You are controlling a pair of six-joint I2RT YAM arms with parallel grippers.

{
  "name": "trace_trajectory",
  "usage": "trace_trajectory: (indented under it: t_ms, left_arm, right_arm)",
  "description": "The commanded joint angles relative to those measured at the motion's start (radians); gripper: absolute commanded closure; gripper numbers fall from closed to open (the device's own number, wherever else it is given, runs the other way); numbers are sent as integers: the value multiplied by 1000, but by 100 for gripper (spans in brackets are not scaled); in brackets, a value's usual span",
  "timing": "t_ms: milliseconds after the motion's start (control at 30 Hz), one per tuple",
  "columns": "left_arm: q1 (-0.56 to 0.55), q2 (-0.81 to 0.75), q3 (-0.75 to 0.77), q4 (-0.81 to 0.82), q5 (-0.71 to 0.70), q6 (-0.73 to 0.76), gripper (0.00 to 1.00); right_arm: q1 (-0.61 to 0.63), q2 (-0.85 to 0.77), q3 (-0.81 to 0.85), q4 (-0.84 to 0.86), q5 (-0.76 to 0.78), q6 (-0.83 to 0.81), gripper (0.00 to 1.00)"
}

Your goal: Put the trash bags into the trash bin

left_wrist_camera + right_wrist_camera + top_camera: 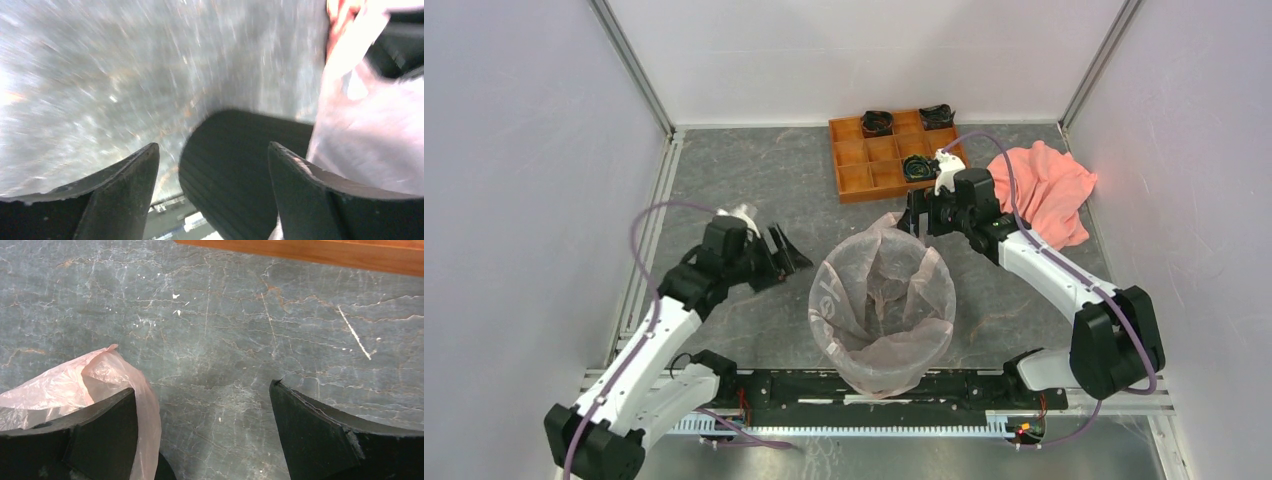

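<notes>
A grey, veined table (754, 180) fills the floor of a white-walled enclosure. The left gripper (792, 252) has its fingers spread wide with nothing between them, and it sits just to the left of the trash bin (235, 175). Its wrist view is badly smeared by blur, but the bin's ribbed black wall shows beyond the gap. The right gripper (202, 387) is parted just as widely and holds nothing, hovering at the bin's far rim over bare table. A loose flap of the trash bags (65, 385) lies against one of its fingers (100, 435) and is partly hidden behind it; whether the two touch cannot be told. From above, the pale pink film lines the bin and folds over its rim, covering almost all of the black wall, and the bottom is hard to make out through the crinkles. Beyond the bin lies an orange compartment tray (856, 178), with dark bundles (877, 123) in three compartments, too small to identify. To the right of the tray sits a salmon cloth (1049, 190), partly covered by the right arm.
</notes>
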Motion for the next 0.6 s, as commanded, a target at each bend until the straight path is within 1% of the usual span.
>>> trace_trajectory:
  t_ms: [0,33,67,100,167,233,300,333,367,500,567]
  left_arm:
    - [0,-69,253,-239,-468,140,10]
    - [-1,-86,297,-260,-491,168,6]
    - [-1,-101,341,-256,-461,208,3]
    - [-1,-115,376,-227,-385,251,1]
    - [0,-123,430,-128,-120,333,0]
    - [0,-89,460,-94,134,364,0]
    - [-7,-31,453,-97,297,391,1]
    - [-19,-12,437,-108,321,409,3]
    - [-42,2,424,-123,312,431,5]
    - [-157,5,405,-112,221,458,7]
    - [-184,27,414,-105,175,454,9]
  right_arm:
    - [-3,-30,41,-6,35,-43,2]
    - [-3,-30,39,-3,31,-42,2]
    - [-3,-30,38,-1,27,-39,2]
    - [-3,-27,39,-1,23,-39,2]
    - [-3,-23,39,3,14,-40,2]
    - [-3,-23,37,5,12,-40,2]
    - [-3,-25,35,5,11,-39,2]
    - [-2,-26,32,7,9,-37,2]
    - [-2,-27,28,12,4,-36,2]
    - [-2,-32,15,4,7,-39,2]
    - [-2,-36,5,3,9,-37,2]
